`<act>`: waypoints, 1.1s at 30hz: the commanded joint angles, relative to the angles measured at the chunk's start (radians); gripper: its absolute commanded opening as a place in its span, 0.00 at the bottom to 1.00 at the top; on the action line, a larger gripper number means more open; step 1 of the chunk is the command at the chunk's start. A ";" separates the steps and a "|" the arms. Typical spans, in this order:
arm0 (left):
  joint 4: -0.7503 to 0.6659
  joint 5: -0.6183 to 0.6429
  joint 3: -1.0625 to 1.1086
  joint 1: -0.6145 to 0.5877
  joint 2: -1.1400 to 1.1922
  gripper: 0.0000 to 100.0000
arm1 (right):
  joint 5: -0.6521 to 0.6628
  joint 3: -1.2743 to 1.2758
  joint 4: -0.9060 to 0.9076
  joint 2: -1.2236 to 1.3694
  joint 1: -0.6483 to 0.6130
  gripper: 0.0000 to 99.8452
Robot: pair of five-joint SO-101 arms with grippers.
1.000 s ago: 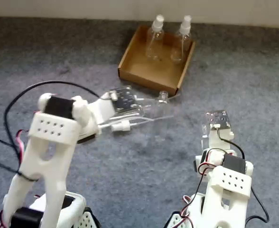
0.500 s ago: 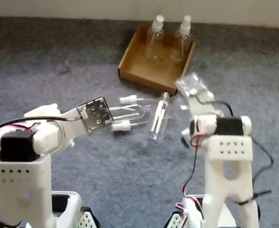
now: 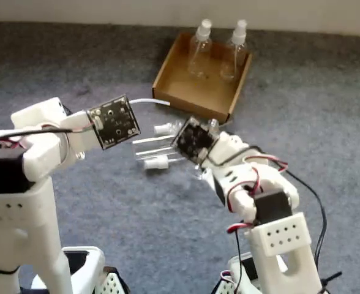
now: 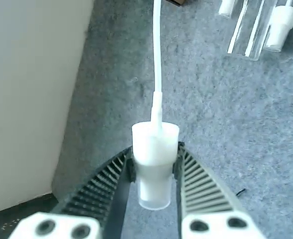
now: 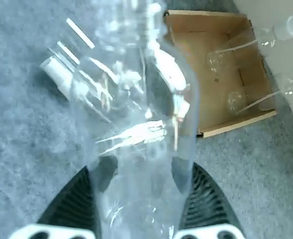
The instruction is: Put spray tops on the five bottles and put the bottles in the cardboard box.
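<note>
**High view.** Cardboard box (image 3: 192, 105) at far side of grey carpet (image 3: 302, 122). 2 capped bottles (image 3: 199, 49) upright inside, along its far wall. On the carpet near the box's front wall: 2 loose spray tops (image 3: 157, 163), dip tubes attached, and what looks like a lying bottle (image 3: 158, 146) between them. Left arm (image 3: 39, 153) held high, wrist just left of the loose tops. Thin white tube of held spray top (image 3: 155, 102) pointing toward the box's near-left corner. Right arm (image 3: 253, 190) bent in over the same patch, wrist just beside the loose tops.

**Left wrist view.** Left gripper (image 4: 154, 152) narrowed onto the held spray top, 1 ribbed finger pressed to each side of the white cap. Tube running straight away from the jaws, above the carpet. Loose tops and lying bottle farther off on the carpet.

**Right wrist view.** Right gripper (image 5: 144, 174) clamped around the body of a clear bottle (image 5: 136, 119). Neck uncapped, aimed left of the box. Cannot tell whether it touches the carpet. 1 loose top on the carpet beside it. Box beyond, 2 capped bottles inside.
</note>
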 commanded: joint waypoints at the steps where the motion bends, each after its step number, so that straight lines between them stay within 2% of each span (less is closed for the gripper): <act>1: 0.075 -0.106 -0.179 -0.004 0.076 0.00 | 0.127 0.120 -0.051 -0.120 0.067 0.00; 5: 0.097 -0.189 -0.228 -0.008 0.081 0.00 | 0.175 0.131 -0.048 -0.143 0.148 0.00; 13: 0.101 -0.281 -0.090 -0.005 0.048 0.00 | 0.167 0.139 -0.053 -0.076 0.214 0.00; 18: 0.100 -0.281 0.044 0.084 -0.047 0.00 | 0.124 0.130 -0.056 -0.036 0.200 0.00; 23: 0.095 -0.213 0.062 0.179 -0.053 0.00 | 0.075 0.107 -0.030 -0.038 0.101 0.00; 33: 0.094 -0.210 0.007 0.179 -0.007 0.00 | 0.081 0.090 0.018 -0.148 0.082 0.00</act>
